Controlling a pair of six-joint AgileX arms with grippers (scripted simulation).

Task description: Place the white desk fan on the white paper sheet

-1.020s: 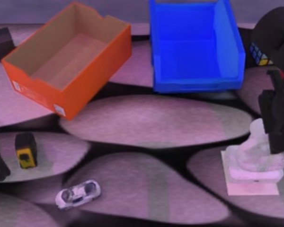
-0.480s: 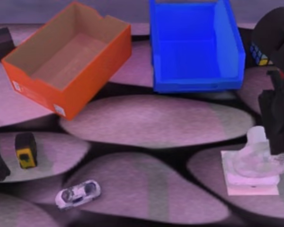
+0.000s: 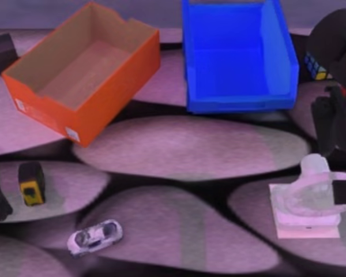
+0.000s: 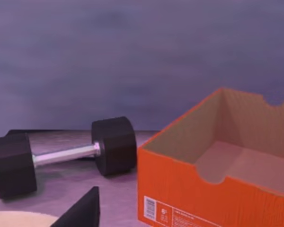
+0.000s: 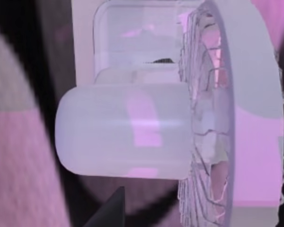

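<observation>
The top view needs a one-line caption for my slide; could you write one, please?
White desk fan standing on the white paper sheet at the table's right, right gripper close beside it.

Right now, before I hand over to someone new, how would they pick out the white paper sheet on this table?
Start at the blue bin at the table's far edge, then come toward the near right. The white paper sheet lies flat there, with the white desk fan standing on it. It is the only flat white rectangle; the other small pale thing, the toy car, sits near left.
</observation>
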